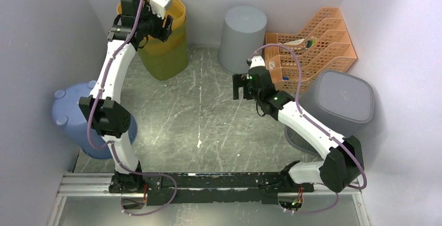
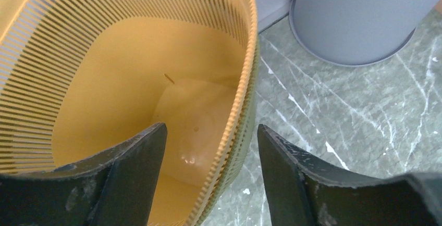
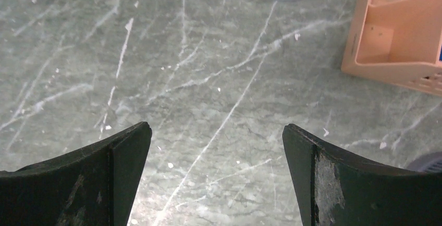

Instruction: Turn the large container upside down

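Item under inspection: the large yellow container (image 1: 166, 54), a slatted-rim basket, stands upright with its mouth facing up in the far left corner of the marbled table (image 1: 198, 116), close against the back wall. The left gripper (image 1: 166, 28) is positioned over the basket's mouth on the side nearest the table's middle. The left wrist view confirms the left gripper (image 2: 211, 129) is spread apart and straddles the rim of the basket (image 2: 130, 80): one finger (image 2: 135, 168) sits over the yellow interior, and the other finger (image 2: 292, 174) is outside the wall over the table surface. The rim runs between them, with a gap showing on each side near the fingertips. Nothing is clamped. Whether either finger touches the wall lower down cannot be told. The basket's interior appears bare apart from a small mark on its inner wall. The right gripper (image 1: 240, 86) hangs over the open middle of the table, well apart from the basket. In its wrist view the right gripper (image 3: 216, 129) is spread wide with only table surface between the fingers, holding nothing. Other items noted: an inverted round grey bin (image 1: 242, 38) at the back wall, just beside the basket's right, an orange file rack (image 1: 312, 41) in the far right corner, a square grey bin (image 1: 341, 98) near the right wall, and a blue container (image 1: 70, 111) at the left wall behind the left arm.
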{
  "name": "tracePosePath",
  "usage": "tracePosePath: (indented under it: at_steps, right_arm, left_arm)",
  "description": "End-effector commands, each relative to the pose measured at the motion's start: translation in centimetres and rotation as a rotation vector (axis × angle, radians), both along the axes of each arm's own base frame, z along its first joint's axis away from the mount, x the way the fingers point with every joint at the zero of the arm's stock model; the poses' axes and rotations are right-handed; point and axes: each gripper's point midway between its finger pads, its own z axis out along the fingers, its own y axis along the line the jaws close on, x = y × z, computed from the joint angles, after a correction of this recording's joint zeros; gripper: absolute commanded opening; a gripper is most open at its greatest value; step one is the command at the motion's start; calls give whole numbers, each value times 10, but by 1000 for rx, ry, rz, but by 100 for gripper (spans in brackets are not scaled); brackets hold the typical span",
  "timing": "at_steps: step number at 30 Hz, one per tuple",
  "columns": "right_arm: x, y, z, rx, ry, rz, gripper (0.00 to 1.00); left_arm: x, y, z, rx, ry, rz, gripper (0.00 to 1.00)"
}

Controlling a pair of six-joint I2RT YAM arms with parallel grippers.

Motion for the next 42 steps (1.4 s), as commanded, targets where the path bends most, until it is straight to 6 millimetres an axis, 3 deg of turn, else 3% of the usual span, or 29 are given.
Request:
tracePosePath:
  at_steps: [1, 5, 6, 12, 14, 15, 19, 22, 25, 30, 35, 38, 42]
  right_arm:
    - [-11, -10, -5, -11, 18, -27, 100]
    - [-13, -11, -5, -9, 24, -29, 100]
    - [-17, -14, -15, -22, 44, -31, 100]
    - [-19, -20, -21, -39, 50, -50, 100]
    - [-19, -19, -25, -45, 56, -49, 100]
    - [-19, -19, -28, -48, 62, -49, 100]
    - [-18, -16, -36, -48, 82, -43, 100]
    - [-18, -15, -41, -48, 90, -40, 100]
    - [-18, -14, -44, -46, 93, -39, 100]
    - [-17, -12, -50, -48, 104, -33, 100]
    - [-15, -9, -57, -52, 114, -26, 100]
    - [-14, -7, -59, -46, 120, -22, 100]
    - [-14, -3, -60, -32, 125, -16, 100]
  left_arm:
    - [-2, 17, -8, 15, 9, 6, 73]
    - [3, 24, -20, -3, 38, 19, 72]
    - [4, 24, -24, -2, 48, 17, 71]
    - [5, 22, -33, -16, 84, 22, 52]
    - [4, 23, -29, -30, 71, 38, 13]
    - [3, 24, -26, -37, 61, 49, 8]
    - [-1, 28, -20, -34, 44, 69, 7]
    - [0, 36, -2, -43, 7, 122, 7]
    - [-4, 39, 40, -89, -91, 159, 7]
    - [-37, 48, 140, -177, -340, 205, 7]
    - [-76, 60, 201, -218, -522, 237, 7]
    - [-82, 51, 202, -212, -497, 185, 7]
    - [-70, 26, 155, -121, -330, 19, 7]
